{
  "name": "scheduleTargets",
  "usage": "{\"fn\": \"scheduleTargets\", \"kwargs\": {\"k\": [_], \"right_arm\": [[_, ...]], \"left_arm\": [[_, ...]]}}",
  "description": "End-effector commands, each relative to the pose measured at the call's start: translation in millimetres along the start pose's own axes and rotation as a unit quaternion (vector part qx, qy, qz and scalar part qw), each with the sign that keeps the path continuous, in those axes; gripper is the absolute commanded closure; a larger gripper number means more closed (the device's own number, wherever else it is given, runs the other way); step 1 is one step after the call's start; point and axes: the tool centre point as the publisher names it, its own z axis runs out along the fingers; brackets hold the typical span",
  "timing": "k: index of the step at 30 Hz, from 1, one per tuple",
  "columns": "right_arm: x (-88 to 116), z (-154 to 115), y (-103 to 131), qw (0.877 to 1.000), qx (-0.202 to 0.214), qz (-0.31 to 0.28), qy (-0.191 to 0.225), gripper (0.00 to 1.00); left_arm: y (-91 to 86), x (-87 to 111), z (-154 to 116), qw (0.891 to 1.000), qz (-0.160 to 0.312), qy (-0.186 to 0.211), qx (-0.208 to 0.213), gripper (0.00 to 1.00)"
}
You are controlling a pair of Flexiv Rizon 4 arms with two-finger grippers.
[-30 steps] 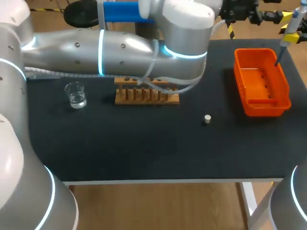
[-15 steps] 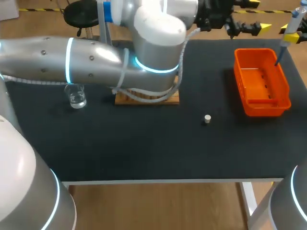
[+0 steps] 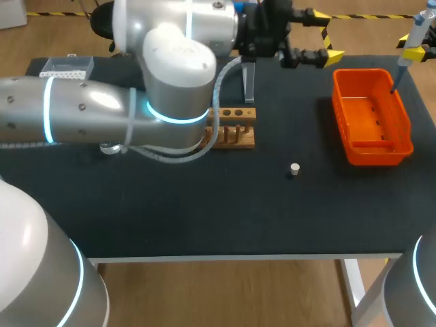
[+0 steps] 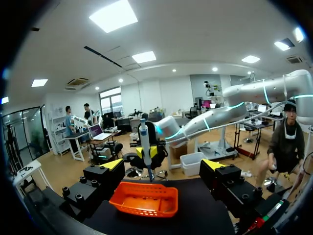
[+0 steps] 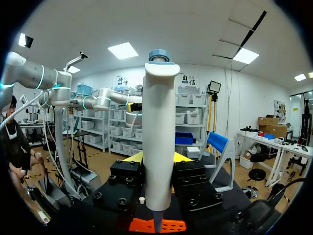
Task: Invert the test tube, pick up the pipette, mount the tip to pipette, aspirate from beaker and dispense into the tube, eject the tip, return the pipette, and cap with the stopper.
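Your left tool (image 3: pixel 324 35), upper middle of the head view, is spread wide with nothing in it. Your right tool (image 5: pixel 159 159), in the upper right corner, is clamped on the one pipette (image 5: pixel 159 112), whose tip hangs over the single orange basket (image 3: pixel 375 153). One wooden rack (image 3: pixel 235 129) sits at centre. One stopper (image 3: pixel 294 169) lies on the surface (image 3: pixel 204 211), lower right of the rack.

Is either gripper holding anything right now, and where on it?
The right gripper is shut on the pipette, clamped around the lower part of its white body. The left gripper is open and holds nothing.
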Motion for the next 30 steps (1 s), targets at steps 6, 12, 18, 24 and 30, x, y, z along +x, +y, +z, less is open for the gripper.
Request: {"fn": "scheduleTargets", "kwargs": {"k": [6, 12, 18, 24, 30], "right_arm": [[-1, -1, 0, 1.000, 0.001, 0.000, 0.002, 1.00], [-1, -1, 0, 1.000, 0.001, 0.000, 0.002, 1.00], [-1, -1, 0, 1.000, 0.001, 0.000, 0.002, 1.00], [-1, -1, 0, 1.000, 0.001, 0.000, 0.002, 1.00], [-1, -1, 0, 1.000, 0.001, 0.000, 0.002, 1.00]], "left_arm": [[37.7, 19.2, -51, 0.999, -0.018, -0.014, 0.044, 0.00], [56.8, 22.7, -68, 0.997, -0.031, -0.023, 0.063, 0.00], [72.2, 23.6, -83, 0.997, -0.036, -0.023, 0.071, 0.00], [81.8, 24.4, -101, 0.996, -0.039, -0.029, 0.074, 0.00], [87.6, 22.9, -117, 0.996, -0.042, -0.034, 0.072, 0.00]]}}
